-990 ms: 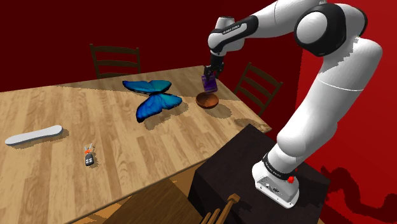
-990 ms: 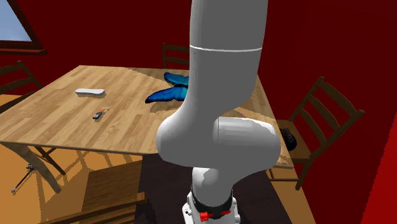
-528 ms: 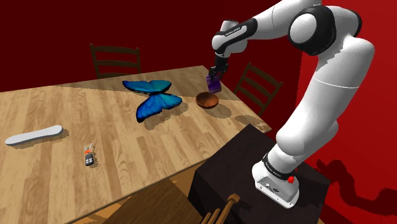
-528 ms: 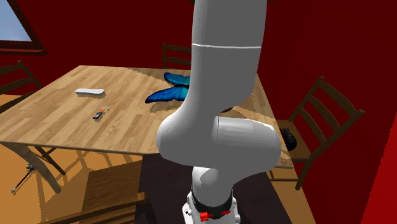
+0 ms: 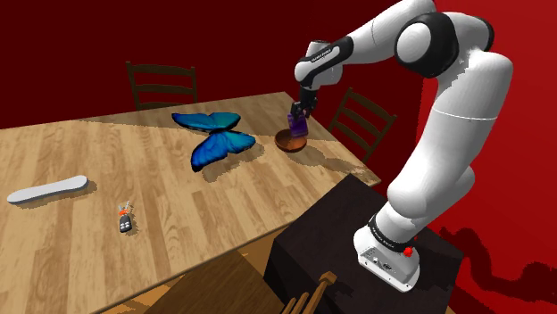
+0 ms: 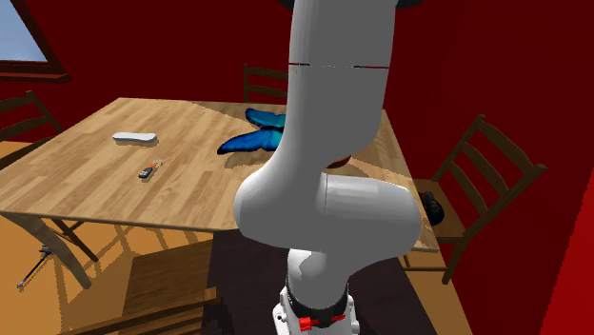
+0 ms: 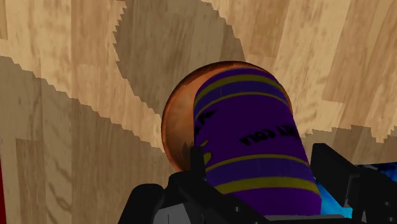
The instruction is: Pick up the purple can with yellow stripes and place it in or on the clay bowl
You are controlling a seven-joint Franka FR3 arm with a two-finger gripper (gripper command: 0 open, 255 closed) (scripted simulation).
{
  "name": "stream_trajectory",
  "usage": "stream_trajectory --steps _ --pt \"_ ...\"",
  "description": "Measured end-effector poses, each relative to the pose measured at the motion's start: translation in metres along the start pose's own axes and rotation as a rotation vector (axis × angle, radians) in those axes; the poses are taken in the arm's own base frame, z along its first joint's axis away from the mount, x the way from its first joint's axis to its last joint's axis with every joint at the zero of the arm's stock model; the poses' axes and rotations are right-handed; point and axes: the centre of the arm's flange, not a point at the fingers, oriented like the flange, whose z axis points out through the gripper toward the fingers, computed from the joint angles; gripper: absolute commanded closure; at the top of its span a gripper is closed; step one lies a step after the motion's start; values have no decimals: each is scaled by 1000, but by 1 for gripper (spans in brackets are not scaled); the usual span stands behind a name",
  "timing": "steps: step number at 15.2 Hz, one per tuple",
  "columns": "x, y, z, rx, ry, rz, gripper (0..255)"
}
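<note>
The purple can with yellow stripes (image 7: 254, 143) is pinched in the tool (image 5: 299, 111) and held right over the brown bowl (image 5: 287, 141). Both are at the far end of the worktop (image 5: 134, 169), towards the shoulder view's right, near a blue butterfly (image 5: 212, 136).

Shoulder camera looks down across the bench (image 5: 107, 169), stand (image 5: 321, 236) at 4 o'clock. Second camera sits close behind the arm (image 6: 324, 190), sharing bench and butterfly (image 6: 252, 141). Wrist camera hovers close over the can (image 7: 254, 140).
</note>
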Motion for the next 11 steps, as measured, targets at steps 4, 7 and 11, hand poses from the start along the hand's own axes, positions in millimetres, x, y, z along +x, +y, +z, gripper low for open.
stream_trajectory --steps 4,7,11 --pt "0 1 21 0 0 0 255" --pt "0 0 37 0 0 0 255" --pt "0 0 41 0 0 0 255"
